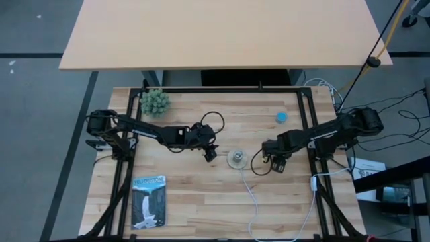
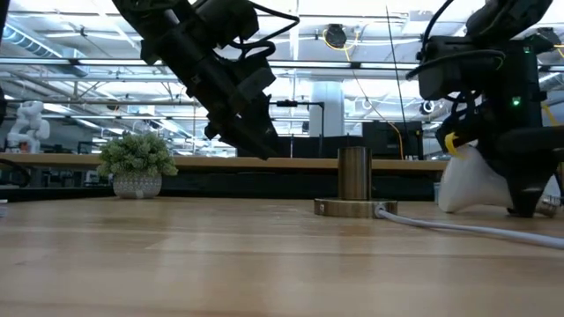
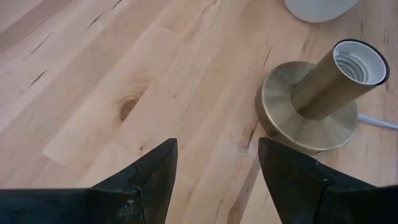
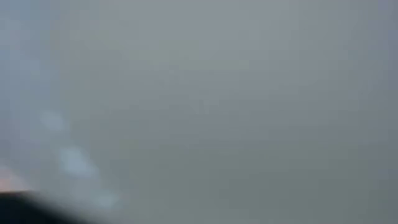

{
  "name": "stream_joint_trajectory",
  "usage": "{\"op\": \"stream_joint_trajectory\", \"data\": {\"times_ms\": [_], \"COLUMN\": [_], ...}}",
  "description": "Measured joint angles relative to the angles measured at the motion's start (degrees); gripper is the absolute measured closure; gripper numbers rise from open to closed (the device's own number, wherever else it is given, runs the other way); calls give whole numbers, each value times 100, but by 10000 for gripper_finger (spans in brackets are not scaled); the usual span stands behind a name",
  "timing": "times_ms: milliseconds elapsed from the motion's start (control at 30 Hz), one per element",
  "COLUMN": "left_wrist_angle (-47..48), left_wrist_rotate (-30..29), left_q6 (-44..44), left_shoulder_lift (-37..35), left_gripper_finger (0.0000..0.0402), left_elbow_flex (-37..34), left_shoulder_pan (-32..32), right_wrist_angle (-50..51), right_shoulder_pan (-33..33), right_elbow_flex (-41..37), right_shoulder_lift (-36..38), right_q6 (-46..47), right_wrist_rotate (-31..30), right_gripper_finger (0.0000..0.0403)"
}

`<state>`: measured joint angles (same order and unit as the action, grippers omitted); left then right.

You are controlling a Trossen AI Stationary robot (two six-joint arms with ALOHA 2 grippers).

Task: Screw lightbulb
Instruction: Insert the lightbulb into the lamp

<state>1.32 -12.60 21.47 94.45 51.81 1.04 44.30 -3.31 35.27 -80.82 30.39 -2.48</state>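
Note:
The lightbulb (image 2: 465, 183) is white and rests on the table right of the socket, tilted. My right gripper (image 1: 275, 165) stands right over it, pointing down, and hides it in the high view. The right wrist view shows only a grey blur. The brass socket (image 1: 236, 158) stands upright on its round base in the middle of the table, its threaded mouth (image 3: 360, 61) facing up. My left gripper (image 1: 210, 153) hangs open just left of the socket, slanting down, with nothing between its fingers. An edge of the white lightbulb (image 3: 320, 7) shows beyond the socket in the left wrist view.
A white cord (image 1: 252, 198) runs from the socket to the table's near edge. A small blue cap (image 1: 281, 117) lies at the far right, a potted plant (image 1: 155, 102) at the far left, and a booklet (image 1: 148, 200) at the near left.

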Motion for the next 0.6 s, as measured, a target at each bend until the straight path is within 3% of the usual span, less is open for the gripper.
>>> {"op": "stream_joint_trajectory", "data": {"times_ms": [67, 367, 467, 600], "left_wrist_angle": [-8, -136, -138, -140], "left_wrist_rotate": [0, 0, 12, 149], "left_q6": [-2, -138, -146, -151], "left_shoulder_lift": [0, 0, 0, 0], "left_gripper_finger": [172, 172, 172, 172], "left_elbow_flex": [0, 2, 2, 2], "left_shoulder_pan": [0, 7, 4, 4], "right_wrist_angle": [-83, -397, -785, -2390], "right_shoulder_pan": [2, -311, -695, -1255], "right_elbow_flex": [-8, -19, -18, -17], "right_shoulder_lift": [117, 1192, 1618, 1803], "right_q6": [140, 1339, 1691, 1262], "right_wrist_rotate": [-102, -1200, -1977, -3452], "right_gripper_finger": [271, 270, 270, 270]}}
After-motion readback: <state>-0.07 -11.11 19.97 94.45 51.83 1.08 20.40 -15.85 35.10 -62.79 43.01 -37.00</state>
